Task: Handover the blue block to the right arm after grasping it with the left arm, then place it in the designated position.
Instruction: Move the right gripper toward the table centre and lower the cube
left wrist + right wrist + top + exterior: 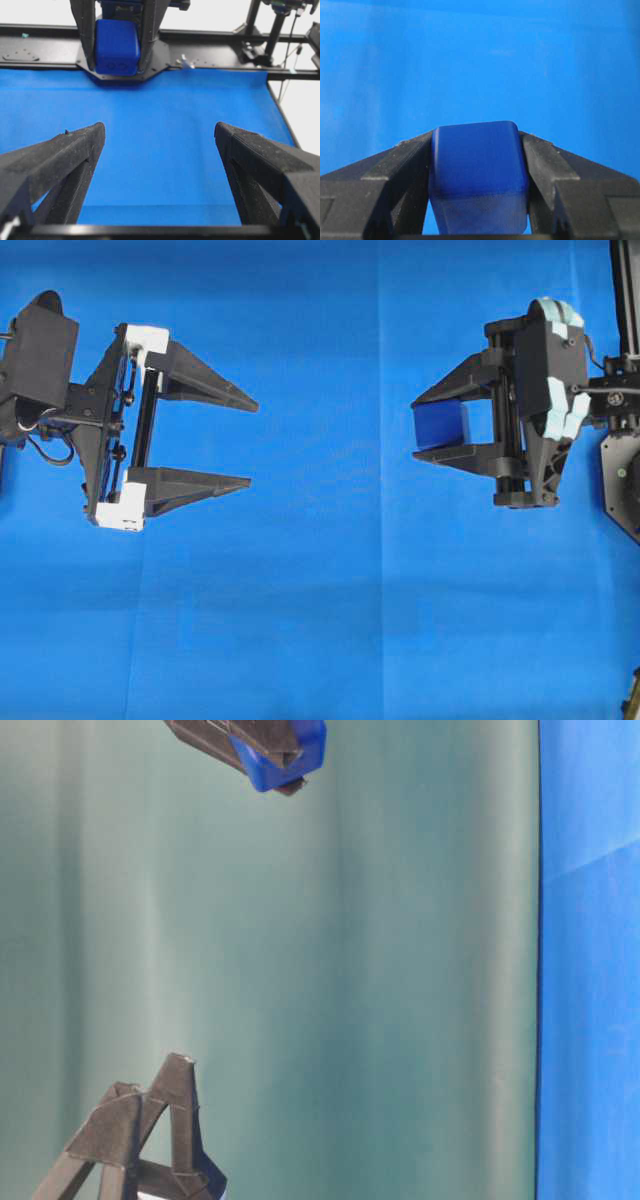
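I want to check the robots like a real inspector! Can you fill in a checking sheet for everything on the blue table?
Surface: blue cloth, smooth with faint creases.
Job's things: blue block clamped between the right end effector's fingers, off the cloth.
Clutter: nothing seen.
Grippers: left end effector wide open and empty; right end effector shut on the block. A gap separates the two.
Cables: black loop beside the left arm.
Surroundings: black frame past the cloth's far edge in the left wrist view; grey-green backdrop.
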Controlling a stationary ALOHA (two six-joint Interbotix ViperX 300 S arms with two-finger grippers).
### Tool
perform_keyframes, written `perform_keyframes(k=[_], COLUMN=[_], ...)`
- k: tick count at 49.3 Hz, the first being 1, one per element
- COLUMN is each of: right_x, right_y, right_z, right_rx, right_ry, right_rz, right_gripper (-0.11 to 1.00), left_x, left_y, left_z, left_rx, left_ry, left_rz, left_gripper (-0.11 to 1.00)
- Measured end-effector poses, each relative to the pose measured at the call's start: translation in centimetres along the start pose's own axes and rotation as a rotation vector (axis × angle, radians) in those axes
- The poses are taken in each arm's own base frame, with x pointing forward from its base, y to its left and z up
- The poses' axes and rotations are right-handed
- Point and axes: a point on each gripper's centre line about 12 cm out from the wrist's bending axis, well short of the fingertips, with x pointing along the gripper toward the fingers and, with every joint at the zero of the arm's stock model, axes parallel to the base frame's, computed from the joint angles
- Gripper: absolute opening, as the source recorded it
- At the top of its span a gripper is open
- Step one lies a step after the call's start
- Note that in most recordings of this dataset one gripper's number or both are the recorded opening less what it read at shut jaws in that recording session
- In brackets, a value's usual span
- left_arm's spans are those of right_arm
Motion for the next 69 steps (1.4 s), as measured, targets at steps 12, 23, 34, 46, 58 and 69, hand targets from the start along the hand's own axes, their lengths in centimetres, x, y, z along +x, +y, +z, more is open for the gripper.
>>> perform_keyframes(k=[12,23,34,46,58,69], right_x=[0.0,0.0,1.7,5.3,9.9,14.3], right_y=[0.0,0.0,0.1,0.4,0.3,-0.6], right_z=[0.0,0.0,-0.7,-2.2,-4.1,-5.8], right_rx=[0.001,0.0,-0.002,0.024,0.032,0.05], right_ry=[0.0,-0.003,-0.019,-0.033,-0.014,0.017], right_rz=[0.0,0.001,0.016,0.042,0.053,0.037], right_gripper=[0.36,0.36,0.36,0.36,0.36,0.36], left_x=[0.0,0.0,0.0,0.0,0.1,0.1], left_y=[0.0,0.0,0.0,0.0,0.0,0.0], left_z=[0.0,0.0,0.0,0.1,0.2,0.4], left_rx=[0.001,0.001,0.0,-0.002,0.0,0.0], left_ry=[0.002,0.002,0.002,-0.002,-0.005,-0.008], left_rz=[0.0,0.0,0.0,0.0,-0.001,-0.001], left_gripper=[0.93,0.93,0.93,0.93,0.93,0.93])
